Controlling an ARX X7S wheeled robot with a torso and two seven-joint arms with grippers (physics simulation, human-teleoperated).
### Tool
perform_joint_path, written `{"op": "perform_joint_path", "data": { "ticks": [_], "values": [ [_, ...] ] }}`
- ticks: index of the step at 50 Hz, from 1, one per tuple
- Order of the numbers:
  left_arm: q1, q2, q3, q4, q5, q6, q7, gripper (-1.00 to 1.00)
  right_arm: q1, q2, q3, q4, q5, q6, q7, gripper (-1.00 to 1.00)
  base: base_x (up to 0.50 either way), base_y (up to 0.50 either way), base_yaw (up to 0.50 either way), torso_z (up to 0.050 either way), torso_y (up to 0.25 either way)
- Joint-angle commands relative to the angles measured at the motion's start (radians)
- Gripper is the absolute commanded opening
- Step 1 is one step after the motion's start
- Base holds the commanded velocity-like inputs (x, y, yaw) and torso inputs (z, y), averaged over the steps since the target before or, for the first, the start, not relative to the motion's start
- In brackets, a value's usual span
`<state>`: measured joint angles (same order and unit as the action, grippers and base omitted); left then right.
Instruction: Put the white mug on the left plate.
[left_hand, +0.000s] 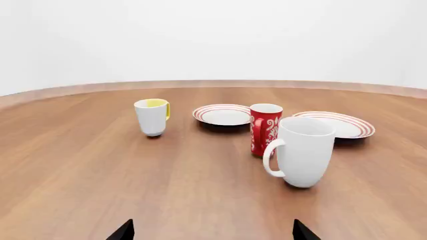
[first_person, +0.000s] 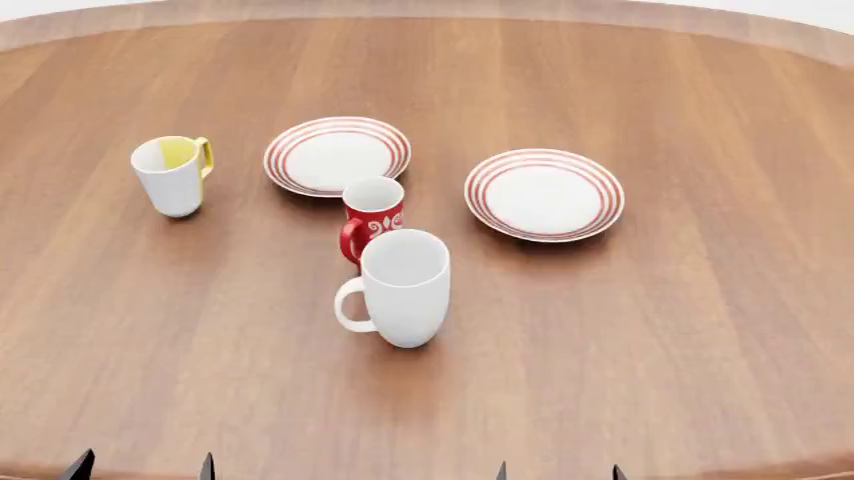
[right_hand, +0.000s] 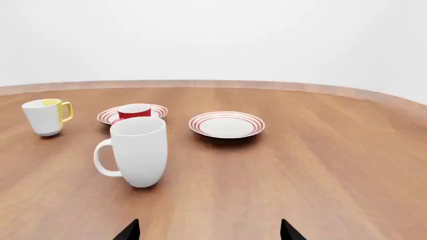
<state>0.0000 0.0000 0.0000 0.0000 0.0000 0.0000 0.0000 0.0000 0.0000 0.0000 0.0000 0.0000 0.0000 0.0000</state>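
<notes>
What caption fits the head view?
Untouched white mug stands before red mug, both plates empty, yellow-handled mug far left.

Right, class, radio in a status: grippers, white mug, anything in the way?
Both grippers open, empty, at near table edge. White mug upright on table, not on left plate. Red mug stands between them.

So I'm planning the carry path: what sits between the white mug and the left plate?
The small red mug stands between the white mug and the left plate, clearest in the head view.
</notes>
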Motion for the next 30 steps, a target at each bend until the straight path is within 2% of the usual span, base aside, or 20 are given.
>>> {"op": "perform_joint_path", "data": {
  "ticks": [1, 6, 9, 16, 30],
  "values": [
    [0.001, -0.046, 0.054, 0.015, -0.046, -0.012, -0.055, 1.00, 0.002, 0.028, -0.035, 0.000, 0.028, 0.000, 0.035, 1.00, 0.00, 0.00, 0.00, 0.000, 0.000],
    [-0.006, -0.073, 0.071, -0.009, -0.038, -0.007, -0.051, 1.00, -0.001, 0.051, -0.045, 0.001, 0.024, 0.022, 0.054, 1.00, 0.00, 0.00, 0.00, 0.000, 0.000],
    [-0.013, -0.100, 0.079, 0.003, -0.029, -0.026, -0.043, 1.00, -0.025, 0.071, -0.028, -0.098, 0.074, 0.054, 0.036, 1.00, 0.00, 0.00, 0.00, 0.000, 0.000],
    [-0.015, -0.132, 0.054, 0.174, -0.051, -0.147, -0.059, 1.00, -0.030, 0.102, -0.044, -0.159, 0.035, 0.097, 0.063, 1.00, 0.01, 0.00, 0.00, 0.000, 0.000],
    [-0.006, -0.161, 0.070, 0.187, -0.037, -0.152, -0.066, 1.00, -0.064, 0.137, -0.068, -0.225, 0.035, 0.124, 0.062, 1.00, 0.12, 0.00, 0.00, 0.000, 0.000]
  ]
}}
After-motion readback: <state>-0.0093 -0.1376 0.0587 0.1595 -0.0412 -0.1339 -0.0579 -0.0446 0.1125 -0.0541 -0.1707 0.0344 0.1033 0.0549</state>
